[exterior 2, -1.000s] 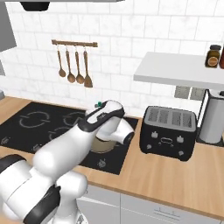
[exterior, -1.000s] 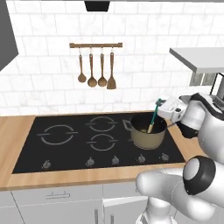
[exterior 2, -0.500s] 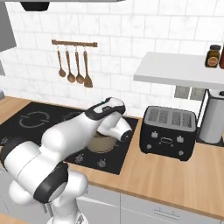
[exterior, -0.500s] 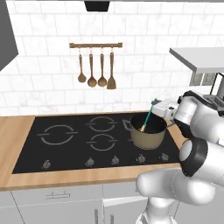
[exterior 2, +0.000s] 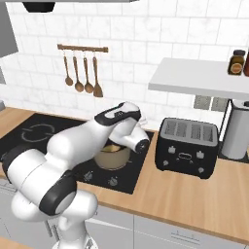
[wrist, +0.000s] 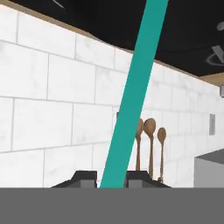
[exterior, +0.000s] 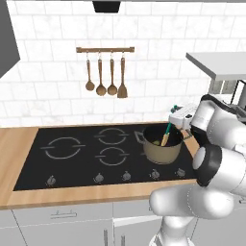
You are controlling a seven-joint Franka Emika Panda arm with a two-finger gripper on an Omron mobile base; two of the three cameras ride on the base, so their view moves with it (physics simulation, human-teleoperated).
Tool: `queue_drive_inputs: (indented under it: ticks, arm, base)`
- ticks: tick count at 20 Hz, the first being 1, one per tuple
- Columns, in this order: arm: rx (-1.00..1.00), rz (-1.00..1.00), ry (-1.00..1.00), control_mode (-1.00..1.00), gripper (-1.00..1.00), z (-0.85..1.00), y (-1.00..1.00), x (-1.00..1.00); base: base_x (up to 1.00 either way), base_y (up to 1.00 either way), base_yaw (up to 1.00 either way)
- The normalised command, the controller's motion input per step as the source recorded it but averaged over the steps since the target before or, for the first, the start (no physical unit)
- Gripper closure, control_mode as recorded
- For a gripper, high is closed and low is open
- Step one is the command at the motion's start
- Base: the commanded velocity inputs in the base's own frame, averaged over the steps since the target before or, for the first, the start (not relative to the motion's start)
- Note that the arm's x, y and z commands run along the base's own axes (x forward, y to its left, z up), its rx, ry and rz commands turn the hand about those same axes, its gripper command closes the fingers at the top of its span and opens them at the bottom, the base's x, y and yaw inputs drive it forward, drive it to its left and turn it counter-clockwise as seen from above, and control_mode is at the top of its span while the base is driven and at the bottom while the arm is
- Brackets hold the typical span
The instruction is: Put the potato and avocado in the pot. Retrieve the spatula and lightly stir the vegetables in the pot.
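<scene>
Claw (wrist: 113, 181) pinching the spatula (exterior: 167, 133) by its teal handle, fingers tight on both sides. Blade dips inside the pot (exterior: 162, 149), which sits on the stove's (exterior: 72, 158) front right burner. Wooden spoons (exterior: 101, 76) hang on the wall rail behind.

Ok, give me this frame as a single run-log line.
phase: stirring | gripper: shut on spatula handle | spatula: blade down inside pot | pot: front right burner of cooktop | pot contents: yellowish piece visible, otherwise unclear
</scene>
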Motion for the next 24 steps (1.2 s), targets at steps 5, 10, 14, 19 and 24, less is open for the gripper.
queue_drive_inputs:
  ticks: [5,10,14,19,24]
  arm:
    - [-0.1,-0.02,0.0,-1.0,1.0,0.18,0.09,-0.03]
    - [0.01,0.02,0.0,-1.0,1.0,0.11,0.45,0.0]
    - [0.05,0.06,0.03,-1.0,1.0,0.01,0.39,0.0]
    - [0.11,0.04,0.08,-1.0,1.0,0.0,0.24,0.01]
    - [0.15,0.03,0.14,-1.0,1.0,-0.1,0.05,0.09]
  base:
    - [0.0,0.0,0.0]
    - [0.0,0.0,0.0]
    - [0.0,0.0,0.0]
    - [0.0,0.0,0.0]
    - [0.0,0.0,0.0]
